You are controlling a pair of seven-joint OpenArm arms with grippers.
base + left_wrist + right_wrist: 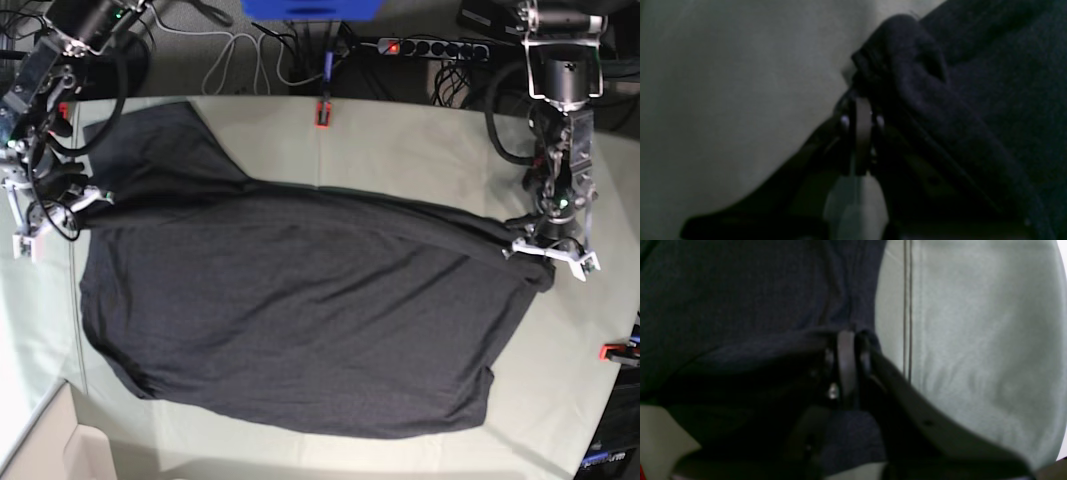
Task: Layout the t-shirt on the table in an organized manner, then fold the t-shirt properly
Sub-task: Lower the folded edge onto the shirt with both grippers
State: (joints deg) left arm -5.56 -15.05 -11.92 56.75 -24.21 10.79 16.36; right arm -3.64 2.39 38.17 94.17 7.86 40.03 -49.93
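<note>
— What's biggest here?

— The table [400, 150], draped in pale grey-green cloth, with a red clamp [322, 113] on the far edge and another [612, 351] at the side. It reaches well beyond everything lying on it.

— And the t-shirt?

— The t-shirt [290, 310] is spread across the middle, charcoal-black and plain on the side facing up. It covers most of the width between the two arms. The body lies fairly flat with soft ripples, the near hem curves unevenly, and one sleeve fans out toward the far corner, close to the right arm.

— What about the arms?

— The left gripper [860, 100] sits at the shirt's edge on that arm's side of the table. Its jaws are pressed together on a bunched lump of the dark cloth, which puckers up just past the tips. The right gripper [850, 336] is at the opposite edge, by the sleeve. Its jaws look nearly together right where the fabric's border meets the table, with dark cloth around them, but I can't tell whether they are truly pinching it.

— Anything smaller?

— A power strip [430, 47] and cables beyond the table.
</note>
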